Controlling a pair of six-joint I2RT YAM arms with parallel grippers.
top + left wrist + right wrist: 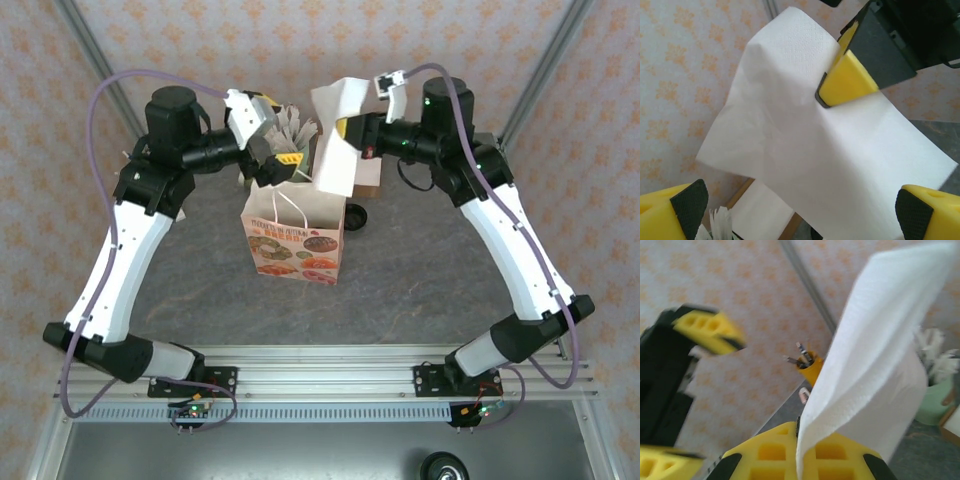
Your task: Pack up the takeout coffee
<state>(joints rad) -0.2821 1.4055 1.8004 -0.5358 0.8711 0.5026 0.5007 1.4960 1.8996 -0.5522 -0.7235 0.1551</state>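
The right gripper point(347, 130) is clenching a white paper napkin point(335, 145). It is holding the napkin up in the air behind a white paper bag point(293, 240) printed with food pictures, which is standing upright and open on the grey table point(420, 280). In the right wrist view the napkin point(875, 355) is rising out from between the yellow fingers point(765, 455) at the bottom edge. In the left wrist view one yellow finger of the right gripper point(845, 82) is pressing into the sheet point(815, 165).

The left gripper point(283, 160) is hanging released over the bag's rear rim. In its own camera, its two yellow, black-tipped fingers point(675, 210) are standing wide apart with the napkin spreading beyond them.

The takeout coffee point(355, 215) is sitting on the table just beside the bag's right side, and from above it is showing mainly as a small round black plastic lid; the picture is too small to confirm the cup beneath. It is lying below the right gripper, apart from it, with the napkin's lower edge hanging above it. The bag is standing between it and the left gripper.

A pale green cup of white wrapped sticks point(932, 405) is standing behind the bag, and a brown box point(367, 182) is sitting behind the napkin.
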